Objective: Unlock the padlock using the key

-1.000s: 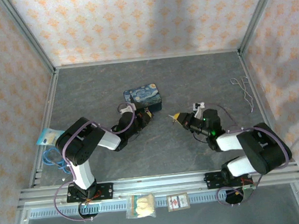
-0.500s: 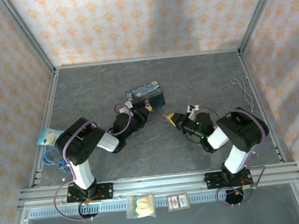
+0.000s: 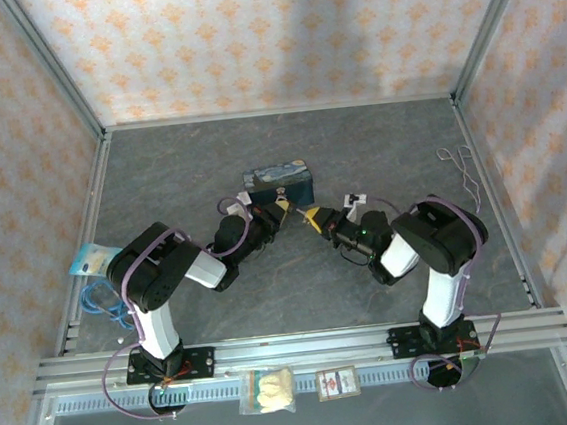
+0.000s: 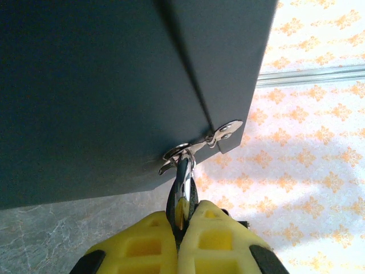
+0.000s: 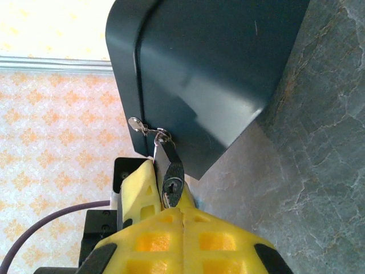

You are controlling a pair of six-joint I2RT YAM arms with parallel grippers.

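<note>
Right gripper, pinched together, has swung in to the padlock clamped by the left gripper; a misaligned key, unseen, could skid off the keyhole, wrenching the hasp.

top view: even soft light from above, sharp, faint grey shadow bands on back wall | L wrist: box side nearly black, underexp.; wallpaper behind washed out; yellow fingers a bit soft | R wrist: pale sheen on box, table grain sharp, wallpaper top-left overexp.
</note>
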